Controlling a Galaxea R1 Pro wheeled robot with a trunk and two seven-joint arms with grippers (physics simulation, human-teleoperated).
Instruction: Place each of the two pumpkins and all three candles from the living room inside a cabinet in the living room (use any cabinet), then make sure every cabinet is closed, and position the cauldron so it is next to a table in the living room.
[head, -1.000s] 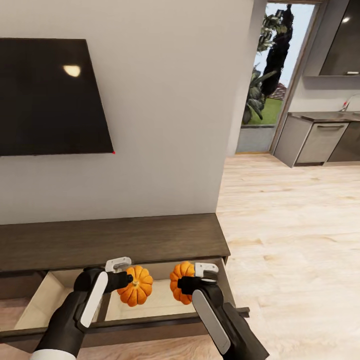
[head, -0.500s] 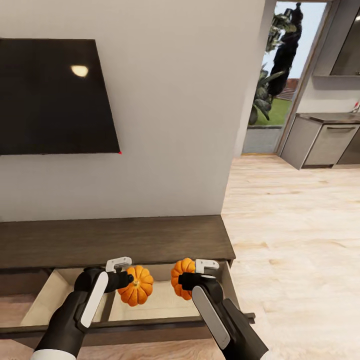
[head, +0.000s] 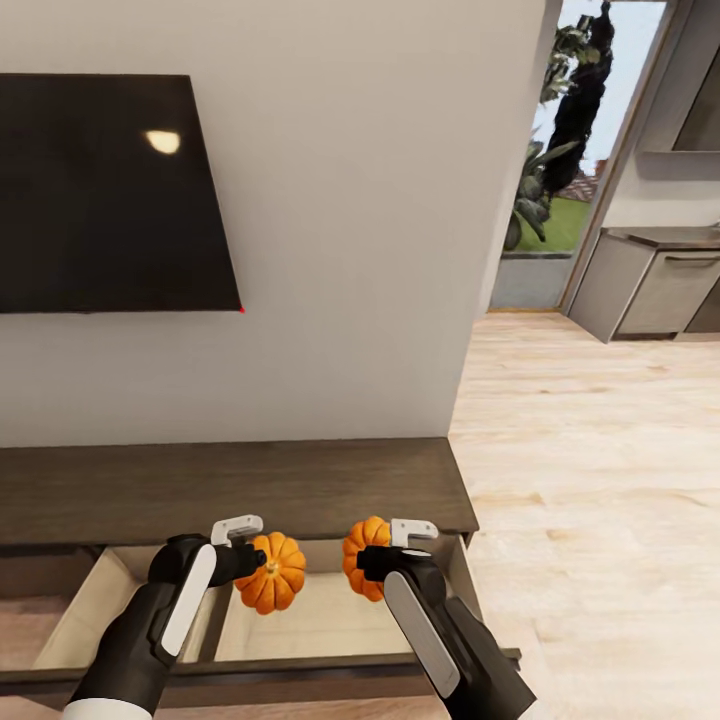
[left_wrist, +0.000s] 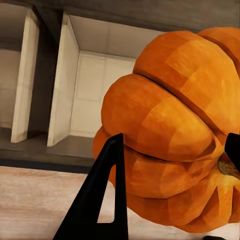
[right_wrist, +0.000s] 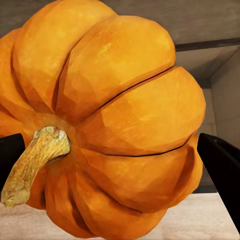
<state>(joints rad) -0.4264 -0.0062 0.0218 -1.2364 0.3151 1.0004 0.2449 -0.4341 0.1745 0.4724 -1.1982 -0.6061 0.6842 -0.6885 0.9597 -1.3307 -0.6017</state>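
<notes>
beneath both grippers lies the long dark brown cabinet's open pale drawer (head: 300, 615), left gripper (head: 252, 552) clamping the larger orange ribbed pumpkin (head: 272, 572), right gripper (head: 385, 553) the smaller one (head: 358, 556).

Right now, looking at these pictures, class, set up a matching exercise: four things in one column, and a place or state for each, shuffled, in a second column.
Things:
1. left hand
2. right hand
3. long low dark brown wooden cabinet's drawer
4. flat black wall screen

Places or states:
A. pulled open, pale inside
B. mounted above the cabinet
C. holds the larger orange ribbed pumpkin
D. holds the smaller orange ribbed pumpkin

Pairs: 1-C, 2-D, 3-A, 4-B
</notes>
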